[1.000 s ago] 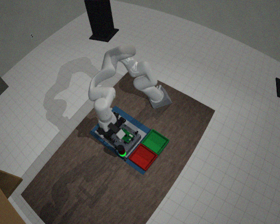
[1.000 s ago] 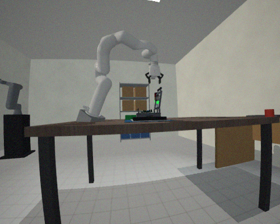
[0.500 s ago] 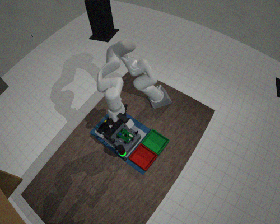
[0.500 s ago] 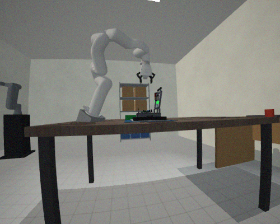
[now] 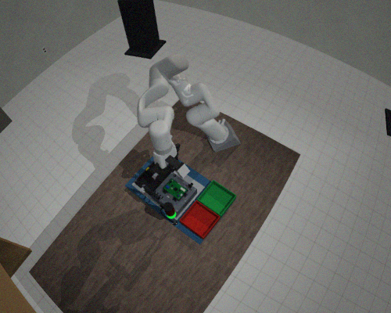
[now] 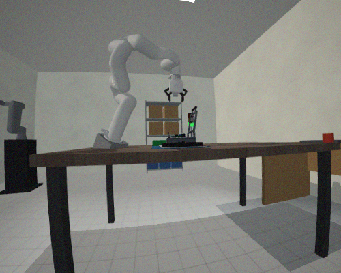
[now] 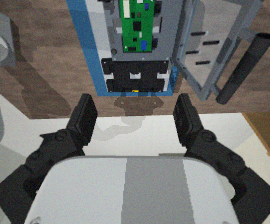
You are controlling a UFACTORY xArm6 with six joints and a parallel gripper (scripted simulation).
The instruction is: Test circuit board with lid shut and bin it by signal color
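The green circuit board (image 5: 177,188) lies face up in the grey tester (image 5: 170,196), and it also shows at the top of the wrist view (image 7: 138,27). The tester's lid (image 7: 211,45) stands open, with its black handle (image 7: 246,67) off to the right. The signal tower (image 5: 169,210) beside the tester glows green, also in the side view (image 6: 191,126). My gripper (image 7: 134,103) (image 6: 175,99) is open and empty. It hangs high above the tray and tester. The black tray (image 7: 135,75) lies below the fingers with nothing in its visible pockets.
A green bin (image 5: 216,197) and a red bin (image 5: 199,219) stand side by side on the blue mat (image 5: 199,178), to the right of the tester. The arm's base (image 5: 224,138) is at the table's far side. A red cup (image 6: 328,137) sits far off to the right.
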